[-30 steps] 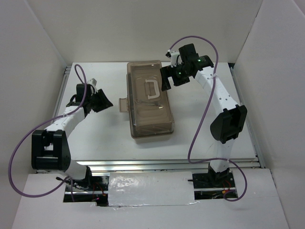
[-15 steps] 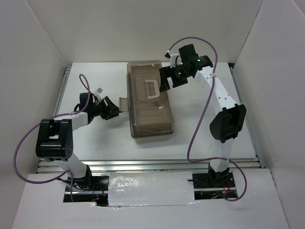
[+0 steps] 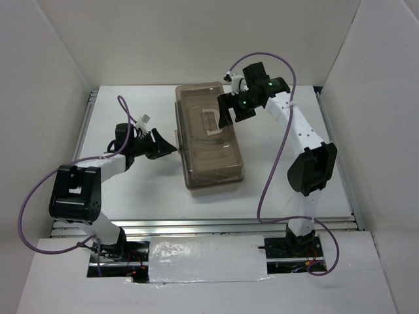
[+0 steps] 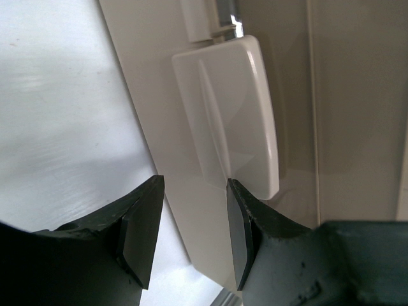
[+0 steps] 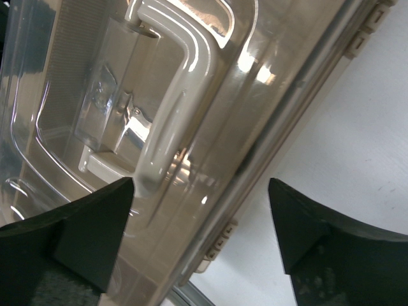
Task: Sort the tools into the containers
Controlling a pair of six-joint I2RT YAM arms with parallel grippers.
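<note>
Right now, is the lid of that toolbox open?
No, the translucent brown lid lies flat and shut in the top view, with its white handle lying on top.

Bright, even overhead light; glare streaks the lid point(image 5: 76, 108), and the close latch point(image 4: 236, 115) looks perhaps slightly soft.

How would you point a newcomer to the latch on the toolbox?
Start at the brown-lidded toolbox in the middle of the table and go to its long left wall. There, just ahead of the left pincer, sits the latch: a pale rounded tab, raised from the flat wall and creased down its middle.
</note>
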